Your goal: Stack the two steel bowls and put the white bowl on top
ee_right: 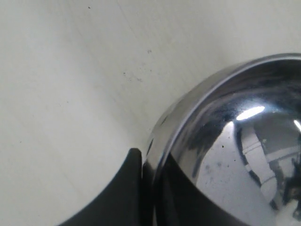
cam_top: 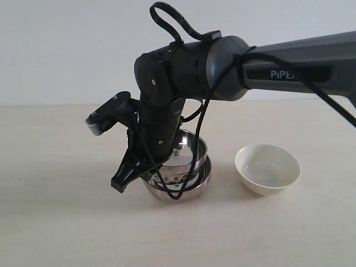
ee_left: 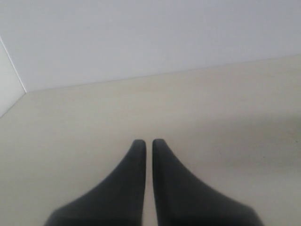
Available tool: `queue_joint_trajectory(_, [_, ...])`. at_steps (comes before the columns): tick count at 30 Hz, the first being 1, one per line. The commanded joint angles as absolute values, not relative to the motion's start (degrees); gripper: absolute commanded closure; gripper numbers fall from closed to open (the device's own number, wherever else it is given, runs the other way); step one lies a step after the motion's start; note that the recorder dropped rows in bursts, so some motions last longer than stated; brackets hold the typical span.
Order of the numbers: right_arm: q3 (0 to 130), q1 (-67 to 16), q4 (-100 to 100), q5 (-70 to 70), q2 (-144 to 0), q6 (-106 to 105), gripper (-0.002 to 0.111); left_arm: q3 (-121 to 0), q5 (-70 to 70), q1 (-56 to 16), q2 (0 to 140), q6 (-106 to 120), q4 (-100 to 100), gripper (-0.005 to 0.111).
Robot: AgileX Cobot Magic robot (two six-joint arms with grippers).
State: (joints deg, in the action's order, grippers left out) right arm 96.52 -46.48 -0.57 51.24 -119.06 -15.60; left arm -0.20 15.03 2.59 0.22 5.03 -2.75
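Steel bowls (cam_top: pixel 192 173) nested, right tool (ee_right: pixel 146 161) pinching upper bowl (ee_right: pixel 225 141), left tool (ee_left: pixel 148 143) closed, arm (cam_top: pixel 311 55) lettered "PiPE"

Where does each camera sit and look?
Exterior view: off the arms, facing the table, nested steel bowls, white bowl; right arm shows.
Left wrist view: on left wrist, facing table and wall; left end effector shows.
Right wrist view: on right wrist, close on one steel bowl; right end effector shows.
Shared: exterior and right wrist see the steel bowls.
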Motion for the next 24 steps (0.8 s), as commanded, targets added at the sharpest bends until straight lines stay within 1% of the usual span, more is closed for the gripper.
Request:
queue_joint_trajectory(1, [96.45, -46.26, 0.66, 51.91, -118.24, -14.34, 0.108, 0.00, 14.61, 2.73, 0.00, 4.47, -2.36, 0.103])
queue_joint_trajectory(12, [96.32, -46.26, 2.15, 52.04, -117.92, -13.05, 0.108, 0.00, 14.61, 2.73, 0.00, 4.47, -2.36, 0.103])
queue_joint_trajectory(24, [89.12, -44.47, 1.80, 47.61, -112.01, -13.53, 0.108, 0.00, 14.61, 2.73, 0.00, 4.47, -2.36, 0.103])
